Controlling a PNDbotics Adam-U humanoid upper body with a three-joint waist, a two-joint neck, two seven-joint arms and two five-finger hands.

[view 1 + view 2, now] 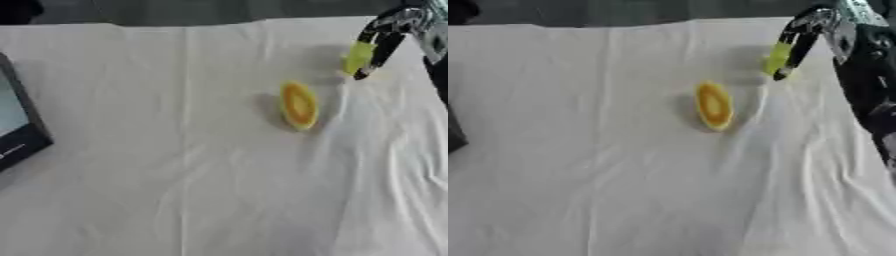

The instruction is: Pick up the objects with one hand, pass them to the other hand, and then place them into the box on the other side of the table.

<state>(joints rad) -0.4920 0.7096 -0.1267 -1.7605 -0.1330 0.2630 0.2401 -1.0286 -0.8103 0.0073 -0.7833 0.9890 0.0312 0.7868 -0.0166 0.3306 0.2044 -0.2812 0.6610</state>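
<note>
From the left eye I could see much more of the box (pixel 19 125) at the table's left edge: a dark rim around a pale inside, set askew. The right eye caught only a dark corner of it, but gave me far more of my right arm (pixel 866 75), black with silver joints, running down the right side of the picture.

My right hand (pixel 385 37) hung over the far right part of the cloth (pixel 175 175), fingers pointing down and curled, with a yellow-green piece (pixel 358 57) pinched between them. That piece looked flat and oblong, soft in outline; I could not make out more of it. A dark fingertip reached just below it, close to the cloth, and I could not tell whether it touched.

The fruit (pixel 298 105) lay alone near the table's middle, a little toward my right, well apart from the box. It was a long oval, yellow at the rim and orange within, like a cut half.

The cloth was white, with creases and ridges throughout.
</note>
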